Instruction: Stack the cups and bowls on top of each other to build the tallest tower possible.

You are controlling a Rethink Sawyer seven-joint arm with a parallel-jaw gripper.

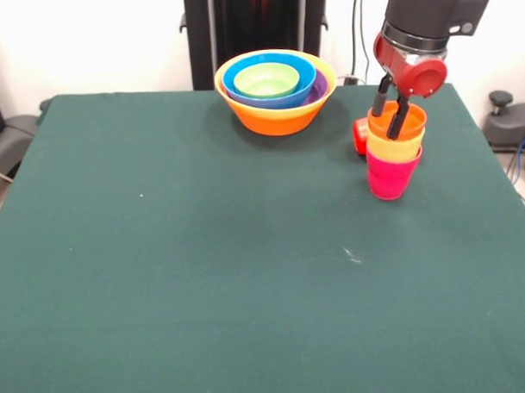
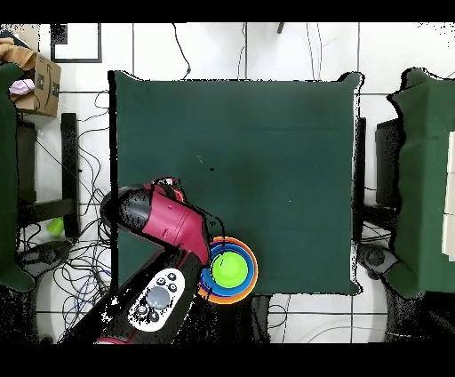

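Three cups stand nested in a stack at the right of the table: a pink cup [image 1: 389, 178] at the bottom, a yellow cup [image 1: 394, 148] in it, and an orange cup [image 1: 412, 120] on top. A red cup [image 1: 360, 138] lies on its side just behind the stack. My gripper [image 1: 388, 126] reaches down from above, its dark fingers [image 1: 400, 114] spread wide astride the orange cup's rim. The bowls sit nested at the far middle: yellow-orange bowl [image 1: 277, 115], purple bowl [image 1: 322, 86], blue bowl [image 1: 280, 94], green bowl [image 1: 266, 79]. In the overhead view the arm [image 2: 169, 218] hides the cups, and the bowls [image 2: 233, 269] show beside it.
The green table [image 1: 205, 267] reaches close to the cup stack's right side at its edge [image 1: 481, 146]. A black pedestal [image 1: 256, 24] stands behind the bowls. A cardboard box [image 2: 37, 84] and cables lie off the table.
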